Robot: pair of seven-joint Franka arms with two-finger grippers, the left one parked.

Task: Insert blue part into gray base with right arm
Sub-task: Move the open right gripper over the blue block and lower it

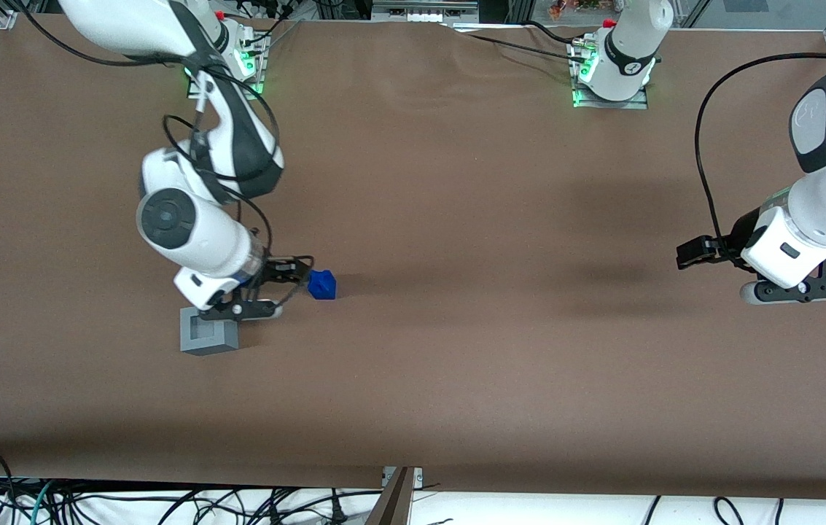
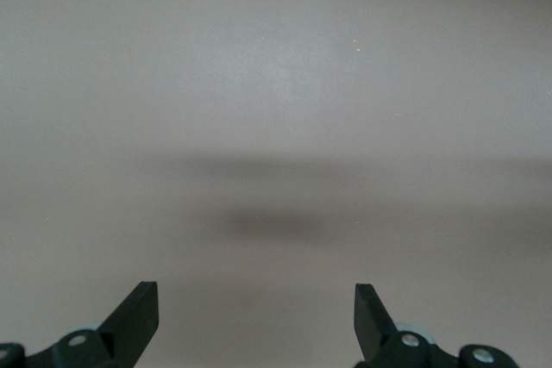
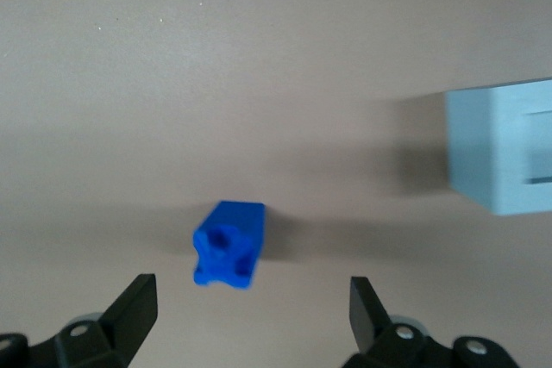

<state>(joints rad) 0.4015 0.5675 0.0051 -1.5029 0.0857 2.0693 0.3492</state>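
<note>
The gripper (image 3: 246, 308), fingers wide apart, hovers near the blue part (image 3: 228, 244), notched end facing it.

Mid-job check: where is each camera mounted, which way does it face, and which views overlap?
Front view: high, facing both arms; shows right arm, its open hand beside the blue part, gray base nearer the camera.
Right wrist view: faces the table; fingertips, blue part, gray base.
Left wrist view: bare table, parked fingertips only.
Front and right wrist share both parts.
</note>
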